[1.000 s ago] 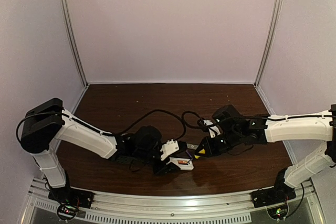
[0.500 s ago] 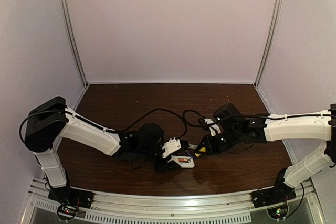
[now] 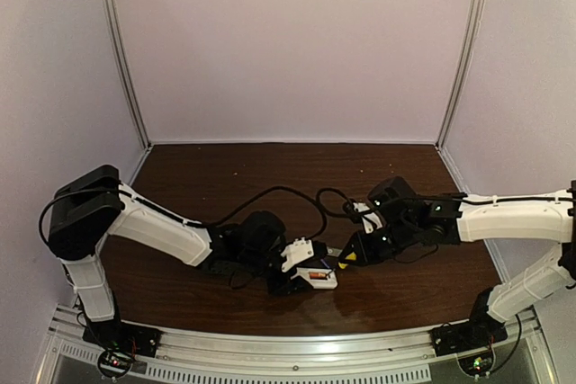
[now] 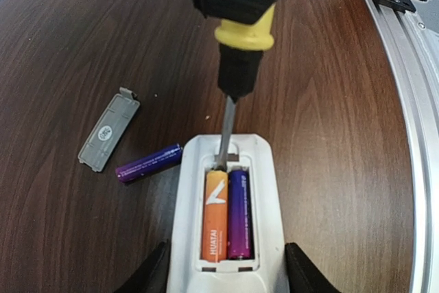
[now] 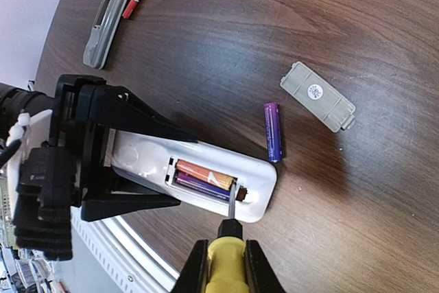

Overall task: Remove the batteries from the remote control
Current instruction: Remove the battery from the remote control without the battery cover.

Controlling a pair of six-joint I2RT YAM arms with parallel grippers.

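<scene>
Clamping the white remote control (image 4: 269,190) by its long sides, the left gripper (image 4: 226,280) holds it over the table (image 4: 336,101). The right gripper (image 5: 226,269) pinches the yellow-handled screwdriver (image 4: 236,66), whose tip sits in the open compartment at the right end of the orange battery (image 4: 215,217). One purple battery (image 4: 239,214) lies beside it inside. A loose purple battery (image 4: 149,162) lies just at the remote's far side, near the grey cover plate (image 4: 110,128).

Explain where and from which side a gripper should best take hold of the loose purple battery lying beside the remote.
Probably at mid-length, from above, pinching across its round sides. The loose purple battery lies flat on the table, one end close to the remote, so the ends suit poorly; its middle is clear.
</scene>
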